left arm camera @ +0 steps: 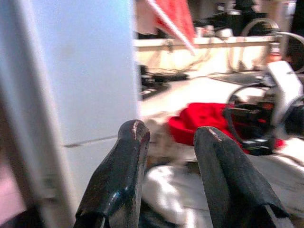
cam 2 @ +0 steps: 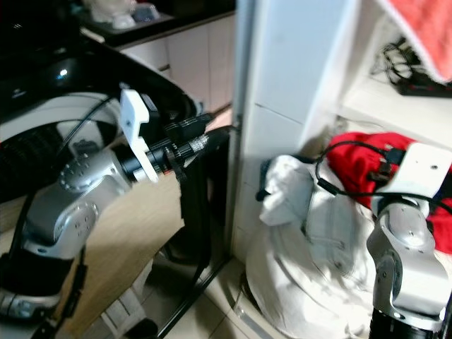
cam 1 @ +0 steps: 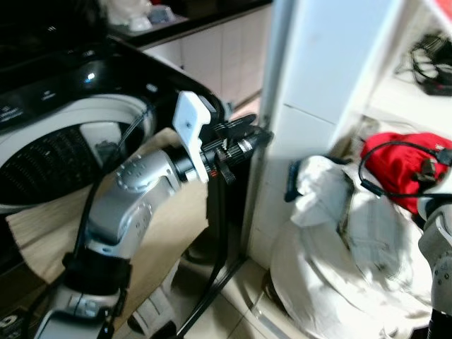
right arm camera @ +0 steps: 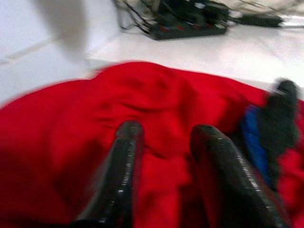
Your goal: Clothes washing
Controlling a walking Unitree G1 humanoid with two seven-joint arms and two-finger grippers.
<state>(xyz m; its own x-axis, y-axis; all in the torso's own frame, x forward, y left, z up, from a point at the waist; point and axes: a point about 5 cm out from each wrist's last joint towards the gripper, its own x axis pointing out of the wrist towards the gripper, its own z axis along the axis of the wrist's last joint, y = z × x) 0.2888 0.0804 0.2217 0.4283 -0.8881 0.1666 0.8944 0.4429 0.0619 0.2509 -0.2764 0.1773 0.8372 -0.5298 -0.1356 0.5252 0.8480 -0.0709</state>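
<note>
While the washing machine (cam 1: 67,152) stands open at the robot's left with its drum looking empty, the task reads as barely begun: no garment is held. Red garment (right arm camera: 142,109) lies heaped beyond a white laundry pile (cam 2: 318,247), right of the white pillar (cam 1: 311,106); crumpled, no clear long axis or heading. Right gripper (right arm camera: 166,142) hovers just over it, fingers parted, empty. Left gripper (left arm camera: 173,156) is raised beside the pillar, fingers apart, empty. Left to do: grasp, carry, load.
</note>
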